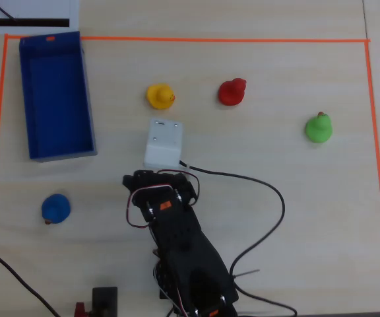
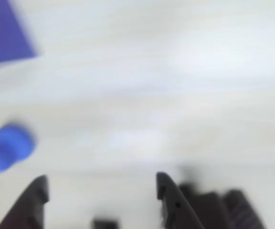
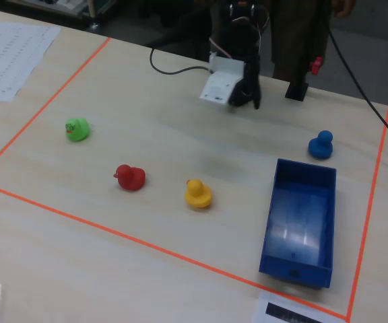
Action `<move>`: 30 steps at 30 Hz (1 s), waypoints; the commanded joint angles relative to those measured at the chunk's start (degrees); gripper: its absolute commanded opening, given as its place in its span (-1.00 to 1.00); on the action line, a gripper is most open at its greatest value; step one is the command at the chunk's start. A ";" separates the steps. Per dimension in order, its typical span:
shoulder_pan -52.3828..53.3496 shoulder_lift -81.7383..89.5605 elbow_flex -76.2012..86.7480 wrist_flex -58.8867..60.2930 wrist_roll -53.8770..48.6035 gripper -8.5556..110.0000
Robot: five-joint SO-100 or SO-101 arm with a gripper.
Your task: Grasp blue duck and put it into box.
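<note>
The blue duck (image 1: 56, 209) sits on the table at the lower left of the overhead view, below the open, empty blue box (image 1: 86, 99). In the fixed view the duck (image 3: 321, 145) lies just behind the box (image 3: 272, 205). My gripper (image 2: 101, 187) is open and empty, with its dark fingertips (image 2: 38, 187) spread wide above bare table. In the blurred wrist view the duck (image 2: 8, 145) lies left of and beyond the left fingertip, and a box corner (image 2: 4, 33) shows at top left. In the fixed view the gripper (image 3: 246, 97) hangs beside a white camera block (image 3: 219, 86).
A yellow duck (image 1: 160, 96), a red duck (image 1: 232, 92) and a green duck (image 1: 318, 127) stand across the far half of the table. Orange tape (image 1: 177, 39) frames the work area. A black cable (image 1: 269, 191) loops right of the arm (image 1: 180, 238).
</note>
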 commanded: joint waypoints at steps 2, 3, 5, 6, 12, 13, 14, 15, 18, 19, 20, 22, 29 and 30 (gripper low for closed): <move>-19.95 -11.16 -13.10 0.53 11.87 -0.32; -22.68 -13.18 -13.80 -0.18 13.54 -0.32; -27.69 -17.23 -15.12 -1.49 15.73 -0.32; -29.71 -19.34 -15.73 -2.29 16.70 -0.32; -38.94 -33.49 -24.96 -3.69 19.16 -0.34; -39.64 -35.16 -26.72 -4.04 19.25 -0.34; -40.17 -36.74 -28.30 -4.48 19.25 -0.34; -40.52 -38.06 -29.62 -5.19 19.25 -0.34; -41.40 -40.43 -30.32 -8.70 19.25 -0.34; -41.57 -41.04 -29.44 -10.37 19.34 -0.34; -41.75 -41.57 -28.48 -12.22 19.42 -0.34; -41.92 -42.63 -25.93 -15.91 19.60 -0.34; -42.28 -44.91 -18.46 -26.28 21.18 -0.34; -42.45 -45.35 -17.84 -27.42 21.45 -0.33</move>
